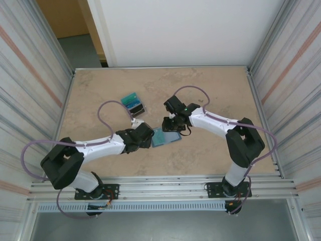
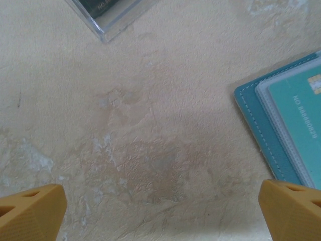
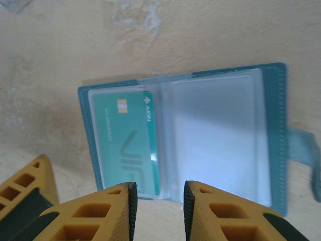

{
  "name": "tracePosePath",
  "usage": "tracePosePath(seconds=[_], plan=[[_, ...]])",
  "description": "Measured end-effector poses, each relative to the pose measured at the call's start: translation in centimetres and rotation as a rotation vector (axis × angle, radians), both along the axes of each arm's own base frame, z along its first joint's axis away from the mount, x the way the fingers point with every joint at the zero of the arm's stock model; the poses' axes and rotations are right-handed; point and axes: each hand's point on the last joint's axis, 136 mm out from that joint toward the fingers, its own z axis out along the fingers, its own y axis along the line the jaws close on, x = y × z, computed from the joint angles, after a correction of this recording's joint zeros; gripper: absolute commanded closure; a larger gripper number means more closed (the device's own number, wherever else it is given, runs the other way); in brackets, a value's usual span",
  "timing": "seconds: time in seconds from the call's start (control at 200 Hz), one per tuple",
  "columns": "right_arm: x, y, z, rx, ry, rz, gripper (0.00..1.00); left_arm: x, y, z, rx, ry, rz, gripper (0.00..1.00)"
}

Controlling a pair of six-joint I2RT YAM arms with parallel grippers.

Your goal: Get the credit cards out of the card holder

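The card holder (image 3: 277, 125) lies open and flat on the table, teal-blue with clear inner sleeves. A teal credit card (image 3: 128, 145) sits in its left sleeve; the right sleeve looks pale and bare. My right gripper (image 3: 159, 201) hovers at the holder's far edge by the fold, its jaws a narrow gap apart with nothing between them. In the left wrist view the card holder (image 2: 248, 108) and the same card (image 2: 301, 120) lie at the right edge. My left gripper (image 2: 161, 201) is wide open over bare table just left of the holder (image 1: 165, 137).
A small pile of teal and dark cards (image 1: 133, 103) lies behind the left gripper (image 1: 149, 139), partly in a clear case (image 2: 113, 17). Metal-ribbed walls close in the table (image 1: 210, 90) on both sides. The right gripper (image 1: 173, 126) stands over the holder's far side.
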Motion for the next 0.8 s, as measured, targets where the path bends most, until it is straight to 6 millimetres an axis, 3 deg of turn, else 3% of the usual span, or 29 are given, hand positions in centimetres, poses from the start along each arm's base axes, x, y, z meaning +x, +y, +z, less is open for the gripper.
tracePosePath(seconds=[0.276,0.601,0.797], plan=[[-0.6,1.1,-3.2,0.014,0.091,0.023,0.69,0.1,-0.6,-1.7,0.007,0.033,-0.008,0.02],[-0.5,2.2,-3.3,0.065,0.111,0.023,0.69,0.5,-1.3,-1.8,-0.008,0.029,-0.011,0.01],[-0.6,2.3,-4.4,0.055,0.130,0.021,0.69,0.7,-1.5,-2.0,-0.009,0.029,-0.011,0.01]])
